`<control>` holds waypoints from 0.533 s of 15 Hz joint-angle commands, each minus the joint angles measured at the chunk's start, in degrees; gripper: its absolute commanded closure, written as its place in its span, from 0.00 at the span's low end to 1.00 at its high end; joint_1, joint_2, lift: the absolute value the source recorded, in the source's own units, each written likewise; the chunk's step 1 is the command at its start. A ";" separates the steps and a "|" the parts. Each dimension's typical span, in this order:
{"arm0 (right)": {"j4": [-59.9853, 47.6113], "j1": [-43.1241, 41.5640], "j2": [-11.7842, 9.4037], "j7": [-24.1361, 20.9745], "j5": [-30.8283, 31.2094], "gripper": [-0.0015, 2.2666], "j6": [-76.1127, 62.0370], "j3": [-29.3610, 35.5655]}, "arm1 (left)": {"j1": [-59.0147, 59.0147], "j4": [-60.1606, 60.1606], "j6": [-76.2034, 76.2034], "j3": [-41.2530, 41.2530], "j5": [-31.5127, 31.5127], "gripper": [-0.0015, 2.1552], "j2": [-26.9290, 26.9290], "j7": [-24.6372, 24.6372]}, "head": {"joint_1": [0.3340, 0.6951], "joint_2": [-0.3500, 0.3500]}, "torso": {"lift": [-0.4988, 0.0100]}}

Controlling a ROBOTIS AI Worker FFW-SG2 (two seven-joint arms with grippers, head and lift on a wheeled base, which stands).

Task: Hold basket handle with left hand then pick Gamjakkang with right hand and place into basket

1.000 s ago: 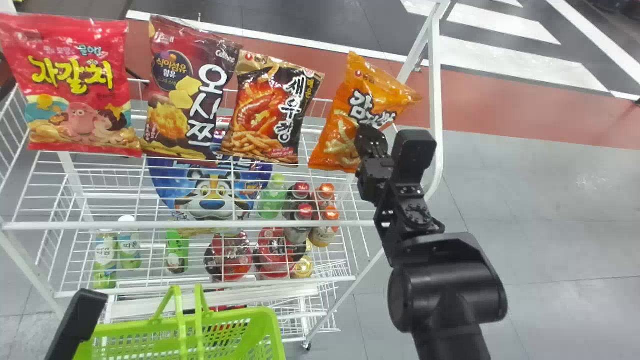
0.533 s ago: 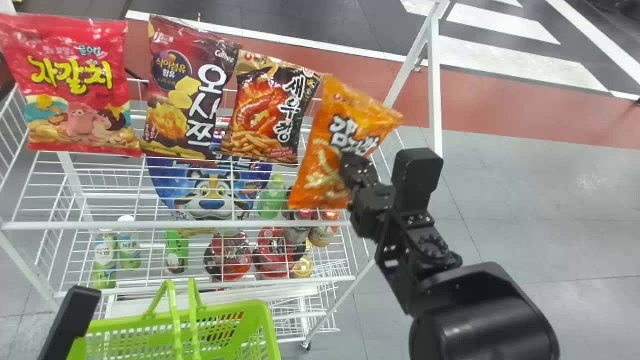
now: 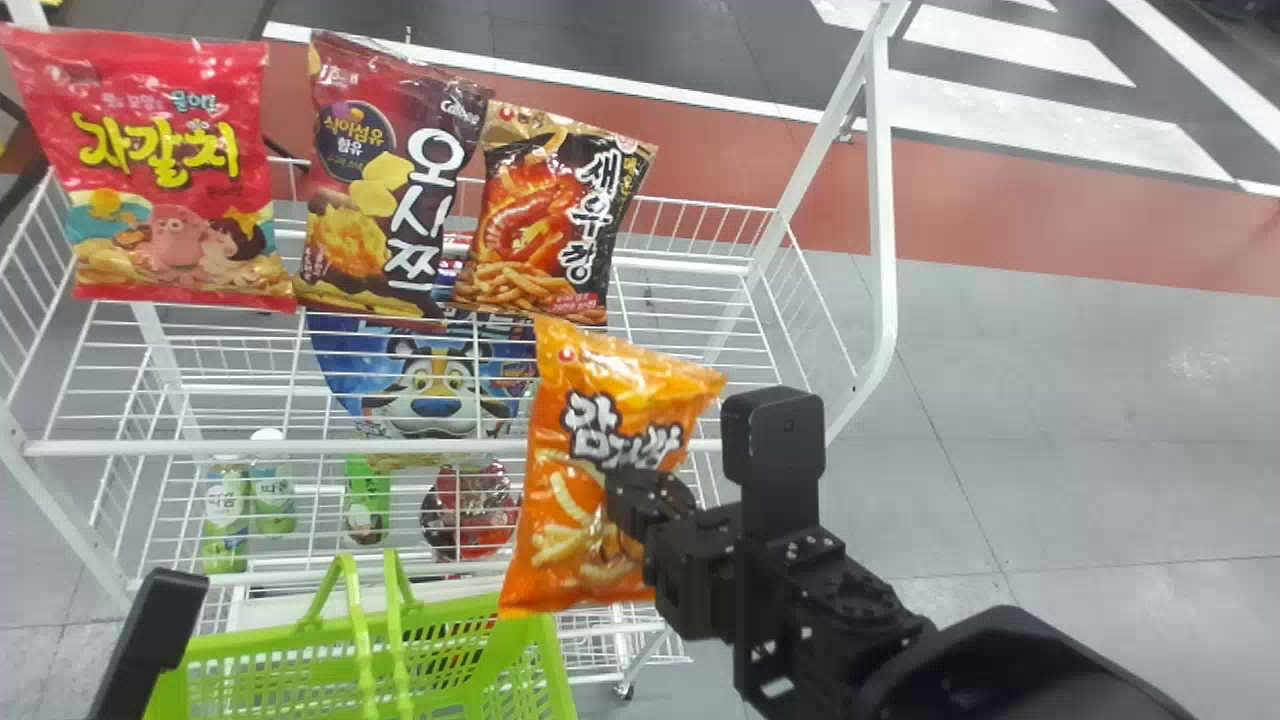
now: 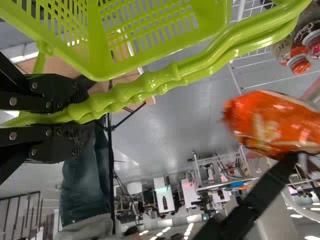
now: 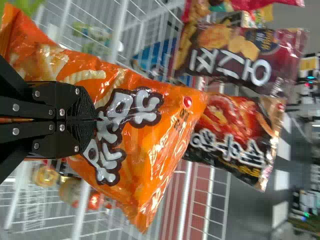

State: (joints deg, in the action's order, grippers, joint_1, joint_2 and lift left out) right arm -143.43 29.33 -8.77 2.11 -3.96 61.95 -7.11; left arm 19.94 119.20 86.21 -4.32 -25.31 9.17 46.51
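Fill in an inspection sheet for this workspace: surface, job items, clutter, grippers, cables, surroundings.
surface: white wire rack, several tiers
job's things: Gamjakkang off the shelf, outside the green basket
clutter: red bag, maroon bag and black bag on top; bottles lower down
grippers: left, fingers shut on basket handles; right, fingers shut on Gamjakkang
cables: nothing seen at the grippers
surroundings: grey floor, red band, white stripes

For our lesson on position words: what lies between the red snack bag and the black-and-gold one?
The head view shows a maroon snack bag there.
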 commanded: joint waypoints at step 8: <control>-4.14 1.17 -1.17 1.14 -4.39 0.90 20.63 -6.51 | 1.06 0.59 -0.81 0.89 0.00 0.94 -0.56 0.07 | 1.00 0.09 | 0.98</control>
State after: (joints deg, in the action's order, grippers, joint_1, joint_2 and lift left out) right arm -148.92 30.77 -10.07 3.00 -6.43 82.43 -13.28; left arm 21.00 119.79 85.41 -3.37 -25.31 8.67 46.58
